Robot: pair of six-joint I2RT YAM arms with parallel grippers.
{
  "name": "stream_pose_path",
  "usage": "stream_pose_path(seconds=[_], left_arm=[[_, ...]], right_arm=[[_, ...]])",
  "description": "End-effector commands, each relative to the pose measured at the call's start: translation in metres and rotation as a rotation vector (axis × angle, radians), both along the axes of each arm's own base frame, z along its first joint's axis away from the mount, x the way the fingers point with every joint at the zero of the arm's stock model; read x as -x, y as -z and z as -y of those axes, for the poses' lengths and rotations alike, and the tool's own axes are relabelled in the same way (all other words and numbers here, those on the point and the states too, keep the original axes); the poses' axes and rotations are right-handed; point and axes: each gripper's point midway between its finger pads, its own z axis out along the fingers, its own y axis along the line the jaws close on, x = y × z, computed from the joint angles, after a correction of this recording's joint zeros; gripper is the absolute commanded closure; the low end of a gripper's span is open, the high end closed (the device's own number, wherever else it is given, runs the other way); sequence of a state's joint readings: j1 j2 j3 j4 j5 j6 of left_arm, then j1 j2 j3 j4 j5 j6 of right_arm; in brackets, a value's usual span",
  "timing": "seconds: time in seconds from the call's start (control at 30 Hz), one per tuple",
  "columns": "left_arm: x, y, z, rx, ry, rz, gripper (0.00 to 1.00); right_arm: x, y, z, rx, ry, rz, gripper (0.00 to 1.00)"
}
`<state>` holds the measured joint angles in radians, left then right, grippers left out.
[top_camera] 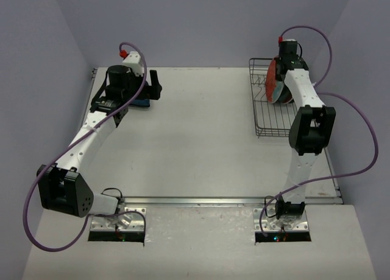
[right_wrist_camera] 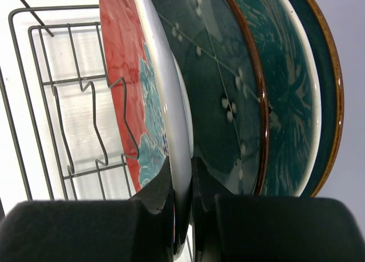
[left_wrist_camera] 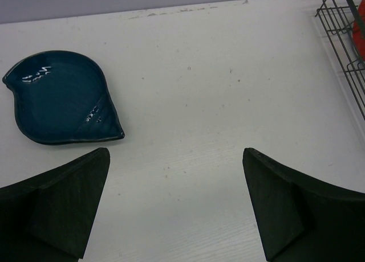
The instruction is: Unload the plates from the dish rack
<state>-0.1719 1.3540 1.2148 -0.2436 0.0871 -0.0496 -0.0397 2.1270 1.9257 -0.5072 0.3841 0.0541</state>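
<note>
Near end of the rack [top_camera: 272,134], right side of the table [left_wrist_camera: 217,102]: the slots are unoccupied. Nothing there would stop a plate that tips nearward.

Left side: the left gripper [left_wrist_camera: 177,208] hangs over bare table with its jaws spread wide and nothing between them. The blue plate [left_wrist_camera: 60,97] lies flat just to its left, already out of the rack. Risk: if the next plate is brought to this spot, it may strike this arm or land on the blue plate's edge.

Middle of the rack: the right gripper [right_wrist_camera: 183,208] has its jaws closed on the rim of the red plate [right_wrist_camera: 120,62], one finger on each face. The plate stands on edge in its slot, leftmost of the four in the rack. The hold is a narrow pinch on a glazed rim, so the plate may swing or slide out once its weight comes off the wires. Its lower edge sits among the bent dividers; a slanted pull could snag there and drag the rack along.

Just to the right: the second plate [right_wrist_camera: 219,85], dark with white blossoms, stands very close to the red one, and one finger occupies the gap between them. Any sideways motion could scrape or push it.

Farther right: the teal plate [right_wrist_camera: 288,97] and the last plate [right_wrist_camera: 328,74] stand packed closely to the right of the second. A knock to the second could topple the row.
</note>
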Motion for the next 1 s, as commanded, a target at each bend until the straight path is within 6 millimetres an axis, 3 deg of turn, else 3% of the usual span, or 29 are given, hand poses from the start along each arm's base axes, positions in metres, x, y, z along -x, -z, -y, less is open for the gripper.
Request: stream_pose_path(seconds=[0.0, 0.23, 0.43, 0.97], left_arm=[[-0.002, -0.019, 0.011, 0.024, 0.037, 0.061, 0.0], [-0.003, -0.023, 0.011, 0.021, 0.039, 0.067, 0.0], [-0.006, -0.029, 0.005, -0.007, 0.017, 0.085, 0.0], [-0.02, -0.034, 0.007, 0.008, 0.004, 0.062, 0.0]], right_arm=[[-0.006, -0.061, 0.0, 0.029, -0.022, 0.165, 1.0], [0.007, -0.116, 0.0, 0.069, 0.001, 0.292, 1.0], [0.013, -0.147, -0.007, 0.077, -0.002, 0.355, 1.0], [0.028, -0.263, -0.088, 0.335, -0.15, 0.587, 1.0]])
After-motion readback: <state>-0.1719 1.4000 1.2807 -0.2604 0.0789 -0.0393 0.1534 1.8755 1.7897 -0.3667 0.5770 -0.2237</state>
